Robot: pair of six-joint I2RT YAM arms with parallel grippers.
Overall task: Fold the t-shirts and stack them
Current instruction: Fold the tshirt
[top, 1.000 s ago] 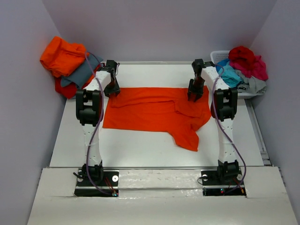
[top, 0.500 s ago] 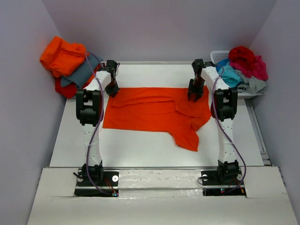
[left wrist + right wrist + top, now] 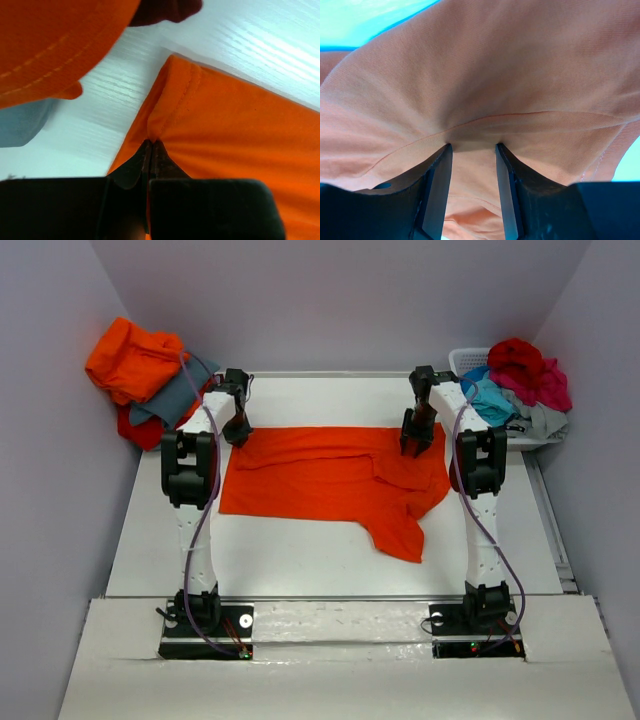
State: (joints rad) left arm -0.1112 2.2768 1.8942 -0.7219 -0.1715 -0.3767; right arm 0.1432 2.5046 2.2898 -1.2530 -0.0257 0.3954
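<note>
A bright orange t-shirt [image 3: 330, 480] lies spread across the table, one sleeve trailing toward the near side. My left gripper [image 3: 238, 430] is at its far left corner, shut on a pinch of the hemmed edge [image 3: 170, 95], which rises into a small peak at the fingertips [image 3: 151, 142]. My right gripper [image 3: 412, 443] stands open at the shirt's far right. Its two fingertips press down into the cloth [image 3: 495, 75] alongside a seam, and slightly creased fabric lies between them [image 3: 472, 146].
Folded shirts are piled at the far left: orange [image 3: 135, 360] over slate-grey [image 3: 180, 395] and red [image 3: 145, 428]. A white slatted basket [image 3: 462, 360] at the far right holds crimson [image 3: 528, 368], turquoise [image 3: 490, 400] and grey cloth. Walls close in on both sides.
My left gripper has closed on the shirt's far left edge and shifted slightly toward the back. The right arm and the shirt's lay are unchanged.
</note>
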